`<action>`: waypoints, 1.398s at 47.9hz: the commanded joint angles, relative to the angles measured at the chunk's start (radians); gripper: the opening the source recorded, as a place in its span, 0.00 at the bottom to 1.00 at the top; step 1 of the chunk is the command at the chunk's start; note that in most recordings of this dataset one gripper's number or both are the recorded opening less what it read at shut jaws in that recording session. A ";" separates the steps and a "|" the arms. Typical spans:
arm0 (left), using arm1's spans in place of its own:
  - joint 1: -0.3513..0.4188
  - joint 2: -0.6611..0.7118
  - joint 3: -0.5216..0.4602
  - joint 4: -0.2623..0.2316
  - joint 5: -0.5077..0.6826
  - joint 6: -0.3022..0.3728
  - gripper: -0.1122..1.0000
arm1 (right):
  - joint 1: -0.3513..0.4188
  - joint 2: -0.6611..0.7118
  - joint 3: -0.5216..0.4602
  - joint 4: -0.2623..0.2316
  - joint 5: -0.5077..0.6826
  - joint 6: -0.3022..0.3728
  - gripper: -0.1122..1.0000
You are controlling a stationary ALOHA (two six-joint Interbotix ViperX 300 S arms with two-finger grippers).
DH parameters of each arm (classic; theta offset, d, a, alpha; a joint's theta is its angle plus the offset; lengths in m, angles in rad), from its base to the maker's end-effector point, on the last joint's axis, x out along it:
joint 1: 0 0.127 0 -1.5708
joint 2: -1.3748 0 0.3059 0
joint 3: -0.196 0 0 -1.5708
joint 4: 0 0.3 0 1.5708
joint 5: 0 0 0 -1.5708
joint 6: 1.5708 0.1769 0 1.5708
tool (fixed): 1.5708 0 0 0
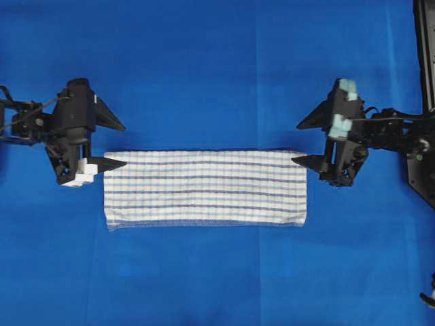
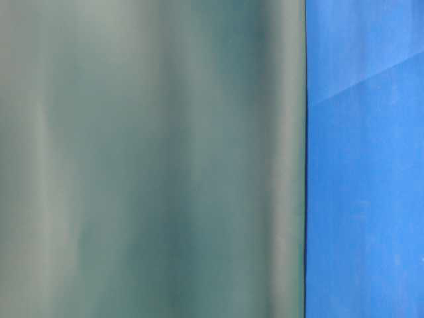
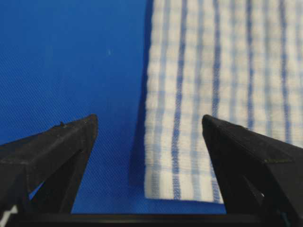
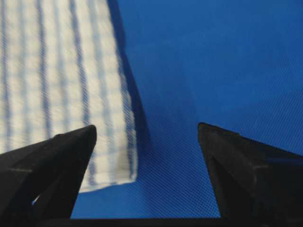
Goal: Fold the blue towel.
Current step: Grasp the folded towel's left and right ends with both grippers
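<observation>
Two open grippers flank the towel [image 1: 205, 188], which lies flat as a long band on the blue sheet [image 1: 217, 61], already narrowed lengthwise by the look of its doubled upper edge. At 9 o'clock, the left gripper [image 1: 115, 145] holds its jaws spread and empty; one fingertip overlaps the towel's upper-left corner, the other sits off the cloth toward 12 o'clock. The left wrist view shows that corner [image 3: 163, 189] lying between the spread jaws. At 3 o'clock, the right gripper [image 1: 304, 142] mirrors this, jaws apart and holding nothing, straddling the upper-right corner [image 4: 120, 172]. The table-level view is blocked by a blurred grey surface. Likely risks: a jaw closing from this straddle may pinch only the top layer, so the band peels open; a fingertip may catch the sheet with the cloth; uneven closing on the two sides would skew the next fold.
</observation>
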 commanded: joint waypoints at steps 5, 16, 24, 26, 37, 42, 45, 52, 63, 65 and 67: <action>-0.015 0.055 -0.006 -0.005 -0.063 -0.005 0.88 | 0.000 0.091 -0.034 0.011 -0.015 0.005 0.86; -0.032 0.118 0.000 -0.009 -0.063 -0.021 0.85 | 0.018 0.115 -0.035 0.028 -0.025 0.005 0.86; -0.034 0.138 -0.003 -0.009 -0.058 -0.052 0.74 | 0.031 0.115 -0.037 0.031 -0.026 0.005 0.86; -0.034 0.138 -0.002 -0.009 -0.049 -0.054 0.69 | 0.034 0.117 -0.037 0.031 -0.026 0.006 0.86; -0.034 0.138 -0.006 -0.009 0.031 -0.058 0.34 | 0.049 0.115 -0.037 0.031 -0.026 0.005 0.72; -0.034 0.138 -0.012 -0.009 0.043 -0.058 0.21 | 0.054 0.115 -0.037 0.031 -0.021 0.003 0.51; -0.034 0.138 -0.017 -0.009 0.043 -0.057 0.16 | 0.055 0.115 -0.037 0.031 -0.020 0.002 0.35; -0.041 0.123 -0.037 -0.009 0.078 -0.057 0.14 | 0.057 0.103 -0.037 0.031 -0.018 0.002 0.12; -0.058 0.041 -0.086 -0.009 0.233 -0.054 0.14 | 0.055 0.014 -0.028 0.031 -0.020 -0.003 0.06; -0.061 0.018 -0.095 -0.009 0.259 -0.052 0.14 | 0.057 -0.015 -0.025 0.029 -0.018 -0.003 0.06; -0.064 -0.006 -0.104 -0.008 0.284 -0.049 0.14 | 0.057 -0.040 -0.021 0.029 -0.018 -0.005 0.06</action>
